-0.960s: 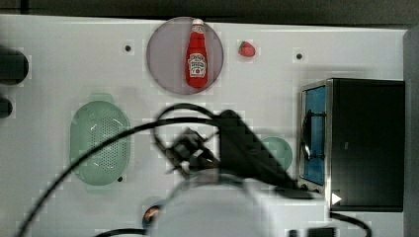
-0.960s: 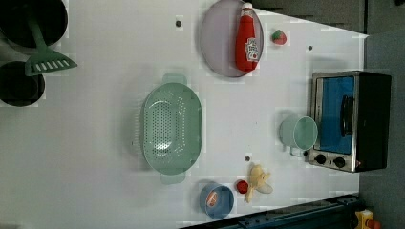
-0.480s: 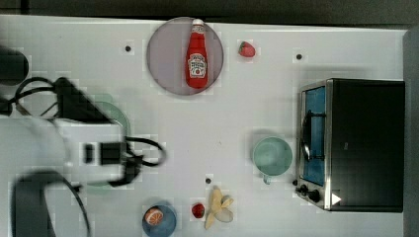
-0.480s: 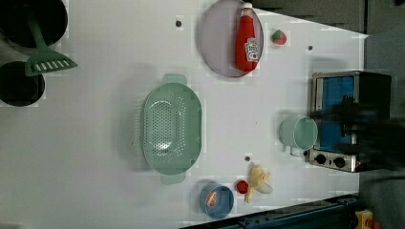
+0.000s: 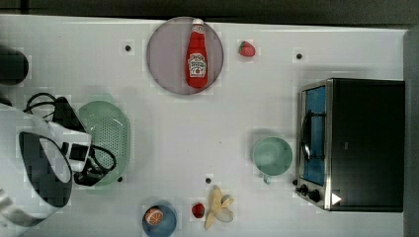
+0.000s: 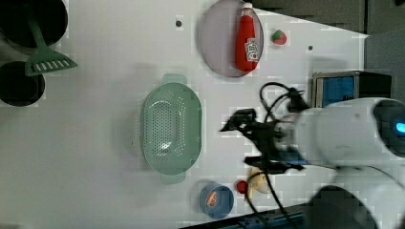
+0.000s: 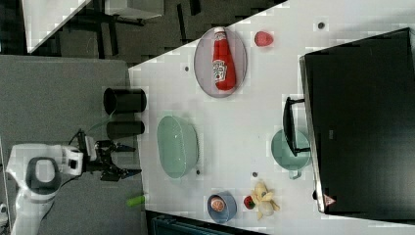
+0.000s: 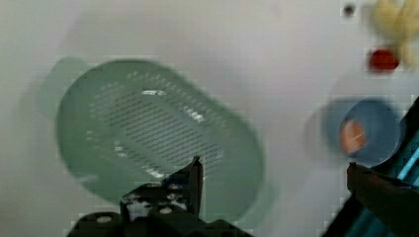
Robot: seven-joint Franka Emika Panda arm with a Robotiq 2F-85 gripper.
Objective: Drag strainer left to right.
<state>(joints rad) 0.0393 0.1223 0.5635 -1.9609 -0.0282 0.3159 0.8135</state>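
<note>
The strainer (image 5: 111, 133) is a pale mint-green oval colander with a holed bowl, standing upright on the white table at the top view's left. It also shows in the left view (image 6: 172, 126) and the right view (image 7: 177, 146). In the top view my arm's white body covers the strainer's left rim. My gripper (image 7: 133, 159) is open in the right view, its fingers spread and empty, to the left of the strainer. In the wrist view the strainer (image 8: 153, 138) lies below, with one finger (image 8: 195, 177) over its rim and the other finger (image 8: 375, 190) far apart from it.
A grey-purple plate (image 5: 163, 59) carries a ketchup bottle (image 5: 196, 54), with a strawberry (image 5: 247, 48) beside it. A mint cup (image 5: 272, 155) stands by the toaster oven (image 5: 353, 143). A blue bowl (image 5: 159, 219), a banana (image 5: 217, 207), black pots (image 7: 125, 100) and a green spatula (image 6: 45, 59) stand around.
In the top view my arm has swung from the table's middle to the left, over the strainer's edge. The strainer has not moved, and the gripper stays open.
</note>
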